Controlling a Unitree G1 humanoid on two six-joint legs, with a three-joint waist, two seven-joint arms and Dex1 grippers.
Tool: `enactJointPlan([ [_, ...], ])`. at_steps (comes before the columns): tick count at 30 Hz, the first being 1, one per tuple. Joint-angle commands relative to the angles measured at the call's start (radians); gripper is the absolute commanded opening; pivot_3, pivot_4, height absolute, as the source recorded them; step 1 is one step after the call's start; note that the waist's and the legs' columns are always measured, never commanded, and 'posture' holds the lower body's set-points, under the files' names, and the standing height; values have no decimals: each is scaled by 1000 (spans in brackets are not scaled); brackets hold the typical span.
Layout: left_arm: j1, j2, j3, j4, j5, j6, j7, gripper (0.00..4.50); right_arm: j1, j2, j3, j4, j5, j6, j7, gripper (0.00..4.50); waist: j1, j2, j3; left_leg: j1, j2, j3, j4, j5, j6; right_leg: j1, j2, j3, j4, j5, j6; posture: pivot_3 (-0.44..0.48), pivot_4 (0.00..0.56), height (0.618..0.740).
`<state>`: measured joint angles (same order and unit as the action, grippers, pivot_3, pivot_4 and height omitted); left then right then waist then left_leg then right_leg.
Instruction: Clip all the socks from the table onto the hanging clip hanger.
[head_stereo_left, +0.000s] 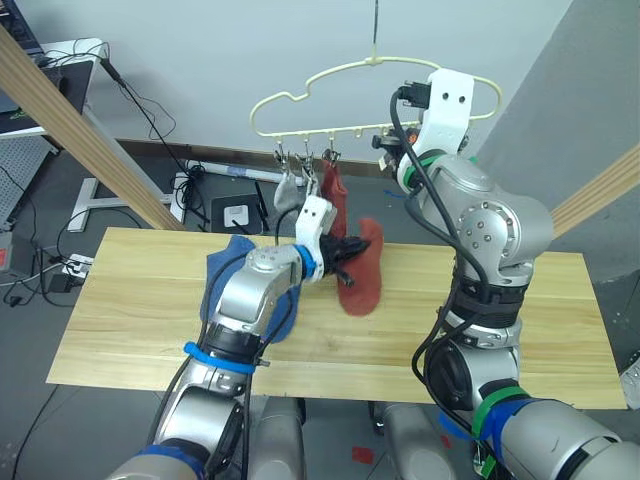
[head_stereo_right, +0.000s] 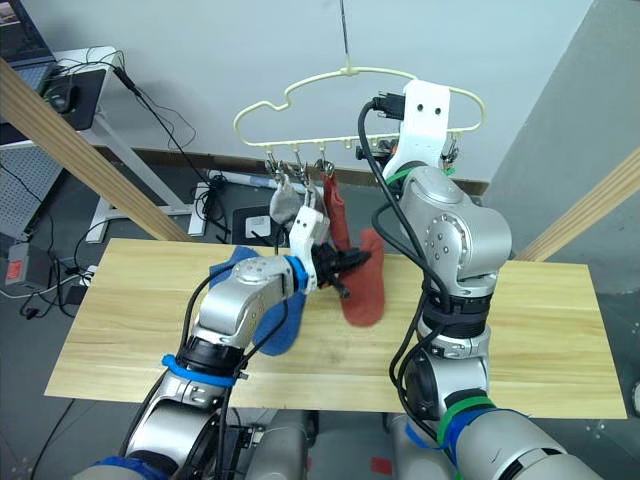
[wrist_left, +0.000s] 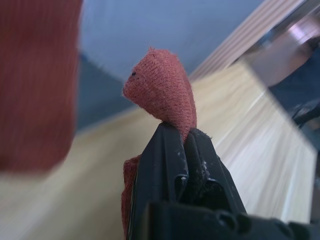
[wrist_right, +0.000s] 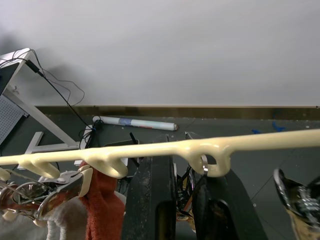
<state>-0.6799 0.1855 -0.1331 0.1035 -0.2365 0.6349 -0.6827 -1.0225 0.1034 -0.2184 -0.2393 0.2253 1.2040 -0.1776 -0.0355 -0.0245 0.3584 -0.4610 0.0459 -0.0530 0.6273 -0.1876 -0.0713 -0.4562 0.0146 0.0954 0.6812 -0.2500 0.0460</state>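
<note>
- I am holding a rust-red short ankle sock (head_stereo_left: 360, 268) in my left gripper (head_stereo_left: 338, 258); the jaws are clamped on a fold of its fabric, and the rest is hanging down over the wide light wood-plank desk (head_stereo_left: 130, 310), so I judge I am lifting it toward the clips.
- My right gripper (wrist_right: 187, 197) is reaching up at the lower bar of the thin pale-yellow wire clip hanger (head_stereo_left: 300, 100), its black fingers (wrist_right: 150, 200) rising just behind the bar beside a small metal clip (wrist_right: 205, 167). I judge it is there to steady the hanger or to press a clip wide for the sock.
- I cannot tell whether the right jaws are apart or together: the bar and the clip are crossing in front of them.
- Already hanging from the hanger's left clips are a light grey sock (head_stereo_left: 289, 190) and a second rust-red sock (head_stereo_left: 335, 195), so that part of the job is looking done.
- Blue sock fabric (head_stereo_left: 228, 262) is lying on the desk under my left arm, which is covering most of it; I cannot say whether it is one sock or two.
- I am not able to place the other grey sock.
</note>
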Motion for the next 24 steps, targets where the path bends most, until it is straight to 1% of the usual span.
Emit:
enactJointPlan([
  [1,-31,-18,17,-33,-34,2,5,57,-31,8,-8,-60,17,-1,-2,55,-1,0,0,0,0,0,0,0,0,0,0,0,0,0,0,-10,335,740],
  [9,-93,-47,19,35,-31,-48,18,57,-34,12,-12,-64,16,6,-2,55,-3,0,0,0,0,0,0,0,0,0,0,0,0,0,0,-18,336,740],
  [24,-194,-68,46,140,-36,-118,37,57,-32,17,-17,-66,13,12,-2,55,-7,0,0,0,0,0,0,0,0,0,0,0,0,0,0,-20,340,740],
])
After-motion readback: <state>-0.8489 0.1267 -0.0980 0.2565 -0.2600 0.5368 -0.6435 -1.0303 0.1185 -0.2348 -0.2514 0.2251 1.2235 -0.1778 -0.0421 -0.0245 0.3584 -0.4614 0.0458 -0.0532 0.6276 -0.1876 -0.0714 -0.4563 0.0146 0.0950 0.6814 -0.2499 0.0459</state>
